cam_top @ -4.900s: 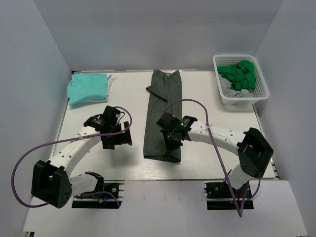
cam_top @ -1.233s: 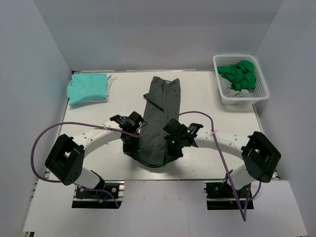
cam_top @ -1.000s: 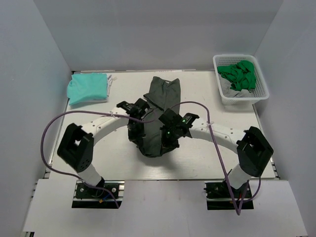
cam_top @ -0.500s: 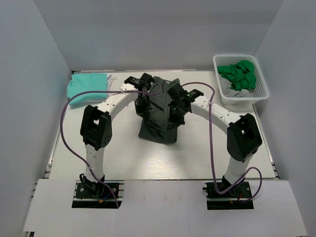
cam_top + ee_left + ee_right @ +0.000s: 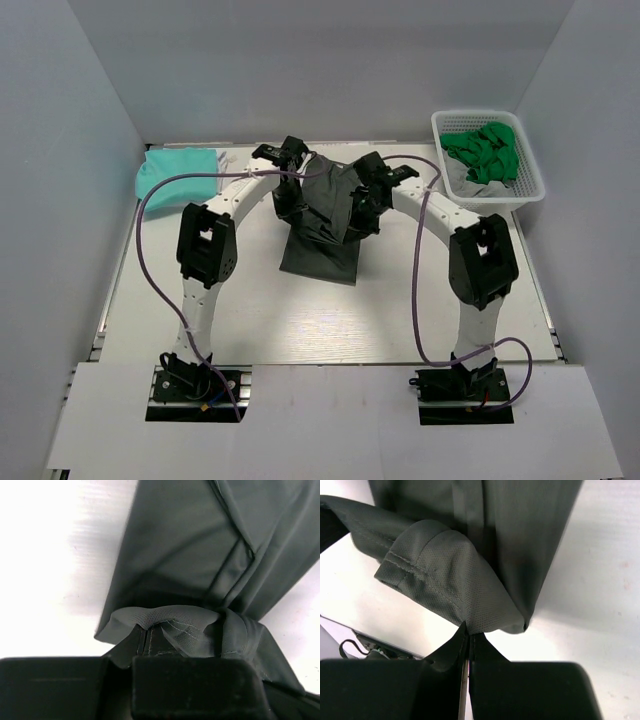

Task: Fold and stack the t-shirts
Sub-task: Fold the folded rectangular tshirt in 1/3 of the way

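I have both arms stretched far up the frame in the top view, meeting over the upper middle of the white desk (image 5: 250,320). The dark grey-green soft cloth t-shirt (image 5: 318,255) sits there as a narrow folded strip. Its lower end lies flat on the desk, and its other end is lifted and bunched between the two arms.

In the left wrist view my left hand (image 5: 146,637) is clamped on a hemmed edge of the shirt. The fingers are pressed together with the cloth puckered over their tips, and the rest of the shirt hangs away toward the top of that frame. In the right wrist view my right hand (image 5: 466,632) is pinched tight on a corner of the same shirt. The stitched hem curls to the left of the fingertips, above the pale desk.

At the upper left of the top view a light mint-teal t-shirt (image 5: 172,178) rests folded flat, well apart from the arms. At the upper right stands a white plastic mesh basket (image 5: 537,183). It holds a crumpled bright green t-shirt (image 5: 485,148) lying over a pale grey t-shirt (image 5: 463,178).
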Robot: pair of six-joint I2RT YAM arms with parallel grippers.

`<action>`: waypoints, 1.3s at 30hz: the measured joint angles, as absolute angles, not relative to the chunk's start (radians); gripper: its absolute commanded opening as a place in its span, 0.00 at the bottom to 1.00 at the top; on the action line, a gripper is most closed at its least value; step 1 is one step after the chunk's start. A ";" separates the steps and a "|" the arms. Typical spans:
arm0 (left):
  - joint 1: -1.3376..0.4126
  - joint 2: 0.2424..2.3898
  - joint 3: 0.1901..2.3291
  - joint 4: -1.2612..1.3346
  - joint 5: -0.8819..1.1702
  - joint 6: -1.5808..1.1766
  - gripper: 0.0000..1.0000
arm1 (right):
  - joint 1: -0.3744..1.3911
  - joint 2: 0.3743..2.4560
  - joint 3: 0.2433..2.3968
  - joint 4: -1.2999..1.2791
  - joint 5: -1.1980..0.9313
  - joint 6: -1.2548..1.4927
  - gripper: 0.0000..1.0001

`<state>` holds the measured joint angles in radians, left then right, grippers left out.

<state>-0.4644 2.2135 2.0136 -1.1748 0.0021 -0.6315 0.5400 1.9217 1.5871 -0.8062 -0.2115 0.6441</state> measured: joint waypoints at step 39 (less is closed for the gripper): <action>-0.352 1.947 1.616 -0.979 0.007 -0.573 1.00 | 0.548 2.025 1.692 -0.501 -0.480 0.405 0.91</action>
